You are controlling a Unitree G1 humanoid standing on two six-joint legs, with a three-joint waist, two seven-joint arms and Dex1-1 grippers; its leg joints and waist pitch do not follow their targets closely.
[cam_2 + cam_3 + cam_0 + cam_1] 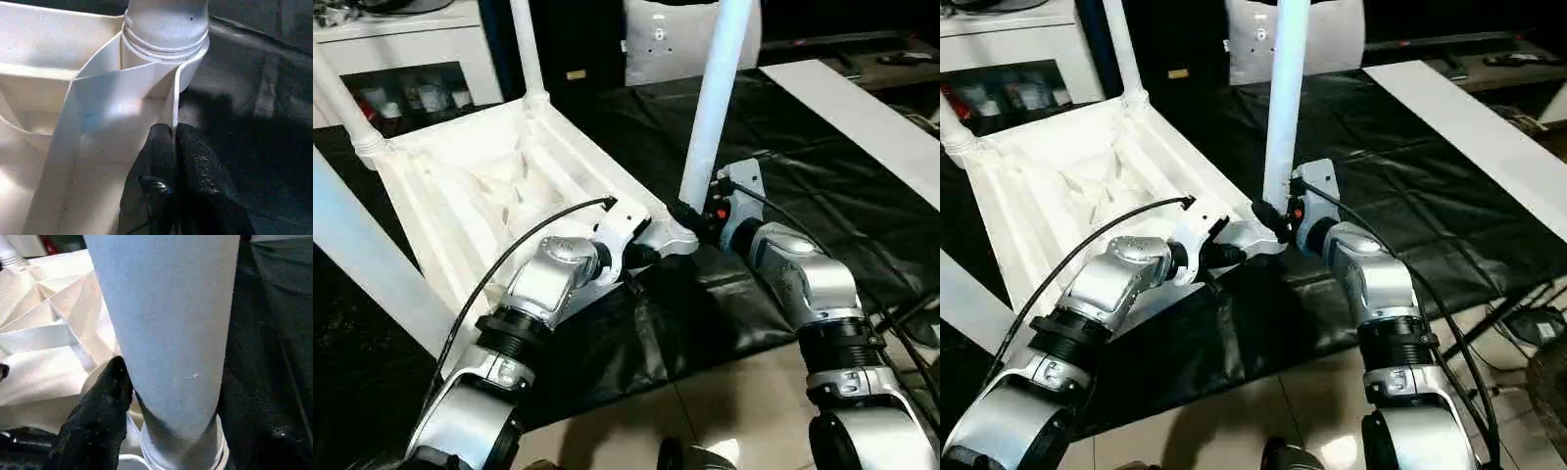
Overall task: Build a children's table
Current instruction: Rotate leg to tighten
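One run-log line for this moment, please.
table top: upside down | left tool: pinching rim | right tool: around near leg at socket

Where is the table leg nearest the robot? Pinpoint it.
In the left eye view, the table leg stands upright in the upturned table top's near corner socket, beside the right end effector.

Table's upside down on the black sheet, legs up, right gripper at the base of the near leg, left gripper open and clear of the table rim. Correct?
Not quite. The left gripper is shut on the table rim, pinching the thin wall beside the corner socket, as the left wrist view shows. The rest holds: table inverted on the black sheet, right gripper at the near leg.
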